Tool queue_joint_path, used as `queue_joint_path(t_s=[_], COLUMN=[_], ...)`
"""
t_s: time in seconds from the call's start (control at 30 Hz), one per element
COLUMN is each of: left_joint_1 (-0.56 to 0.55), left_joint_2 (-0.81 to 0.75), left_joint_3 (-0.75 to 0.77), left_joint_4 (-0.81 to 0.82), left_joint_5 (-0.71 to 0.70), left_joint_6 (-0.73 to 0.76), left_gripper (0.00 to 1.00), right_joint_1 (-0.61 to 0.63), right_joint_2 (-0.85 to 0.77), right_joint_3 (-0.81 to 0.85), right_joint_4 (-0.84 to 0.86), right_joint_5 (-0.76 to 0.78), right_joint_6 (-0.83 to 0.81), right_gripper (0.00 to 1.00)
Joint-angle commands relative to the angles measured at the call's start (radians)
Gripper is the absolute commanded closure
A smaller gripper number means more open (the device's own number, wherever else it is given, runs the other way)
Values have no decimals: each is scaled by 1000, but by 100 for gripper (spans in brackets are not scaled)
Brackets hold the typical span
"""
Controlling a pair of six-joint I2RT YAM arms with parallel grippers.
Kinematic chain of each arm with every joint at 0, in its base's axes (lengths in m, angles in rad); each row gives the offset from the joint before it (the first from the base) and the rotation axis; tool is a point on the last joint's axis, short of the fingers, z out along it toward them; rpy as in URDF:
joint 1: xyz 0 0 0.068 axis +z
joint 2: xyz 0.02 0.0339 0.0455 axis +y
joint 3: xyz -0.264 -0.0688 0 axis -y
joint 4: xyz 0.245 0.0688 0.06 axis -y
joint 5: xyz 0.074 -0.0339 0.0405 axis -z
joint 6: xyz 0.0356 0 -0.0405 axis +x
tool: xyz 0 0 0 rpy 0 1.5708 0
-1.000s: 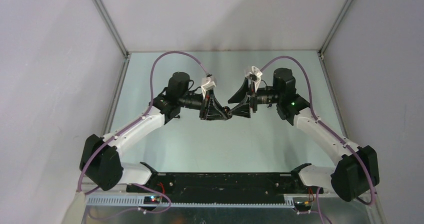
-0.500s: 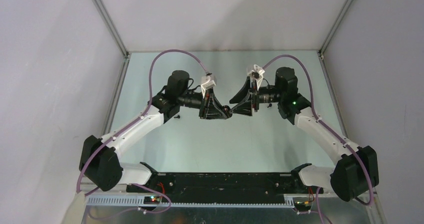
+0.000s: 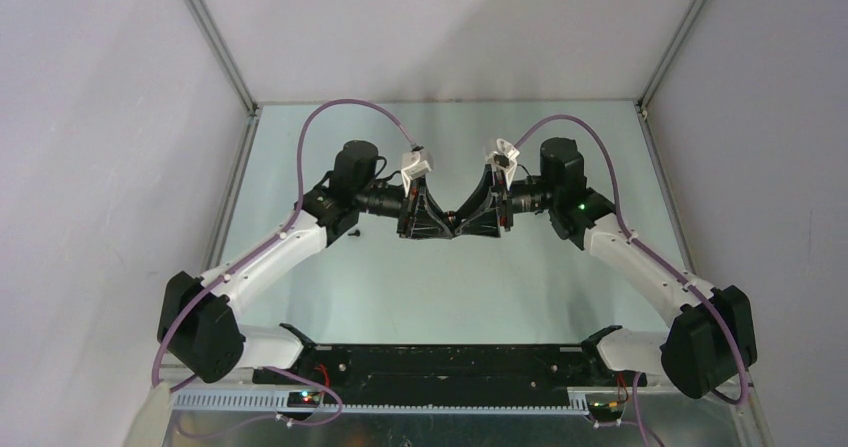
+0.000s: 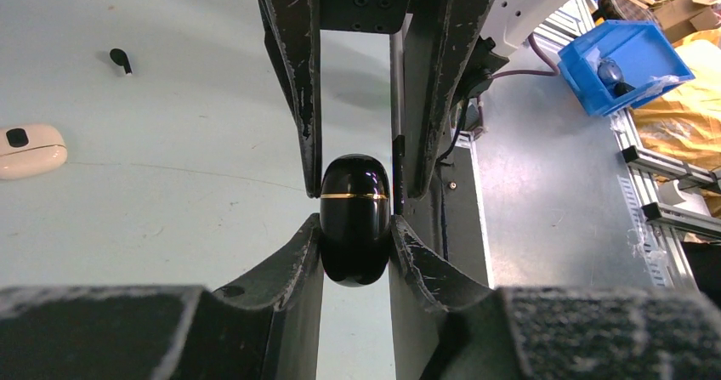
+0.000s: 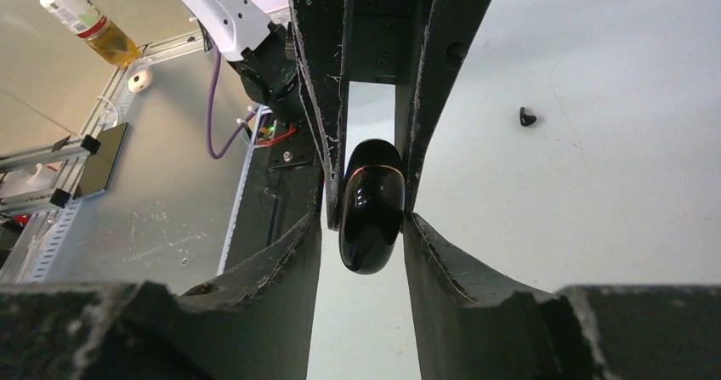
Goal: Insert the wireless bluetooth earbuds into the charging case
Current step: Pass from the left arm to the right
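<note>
Black charging case (image 4: 354, 195) held mid-air, lid shut. Looks like the lid-opening step.
Left end effector (image 4: 355, 231) clamps the case below its gold seam. Right end effector (image 5: 364, 220) straddles the other half with narrow jaws; can't tell if they bite. No earbud in hand: two black earbuds lie on the worktop (image 4: 187, 201), well apart from the case, with a white case (image 4: 30, 149) also down there. Next: right needs firm purchase above the seam, then hinges the lid open while left pins the base.
</note>
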Motion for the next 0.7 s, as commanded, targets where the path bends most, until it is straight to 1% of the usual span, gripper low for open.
queue_joint_path(t_s=[0.0, 0.1, 0.17, 0.23, 0.4, 0.5, 0.53, 0.6, 0.63, 0.67], left_joint_1=[4, 5, 4, 4, 5, 3, 3, 1, 1, 1], left_joint_2=[-38, -40, -40, -40, -38, -39, -40, -41, -41, -40], left_joint_3=[44, 45, 43, 41, 38, 37, 38, 40, 40, 41], left_joint_4=[17, 17, 17, 18, 18, 13, 11, 8, 7, 5], left_joint_5=[12, 13, 14, 13, 14, 12, 12, 10, 10, 9], left_joint_6=[24, 23, 23, 24, 30, 37, 40, 43, 42, 42], left_gripper=[90, 90, 90, 90, 89, 88, 87, 87, 87, 87], right_joint_1=[7, 13, 16, 17, 16, 12, 12, 13, 14, 15], right_joint_2=[-4, -2, -2, 0, 4, 7, 9, 12, 14, 16], right_joint_3=[3, 3, 3, 3, 3, 2, 2, 3, 3, 3], right_joint_4=[-7, -13, -9, -1, 34, 52, 55, 66, 71, 77], right_joint_5=[-14, -14, -18, -24, -38, -41, -41, -39, -38, -37], right_joint_6=[-36, -45, -41, -31, 15, 45, 53, 69, 76, 87], right_gripper=[55, 56, 60, 65, 66, 71, 71, 62, 56, 55])
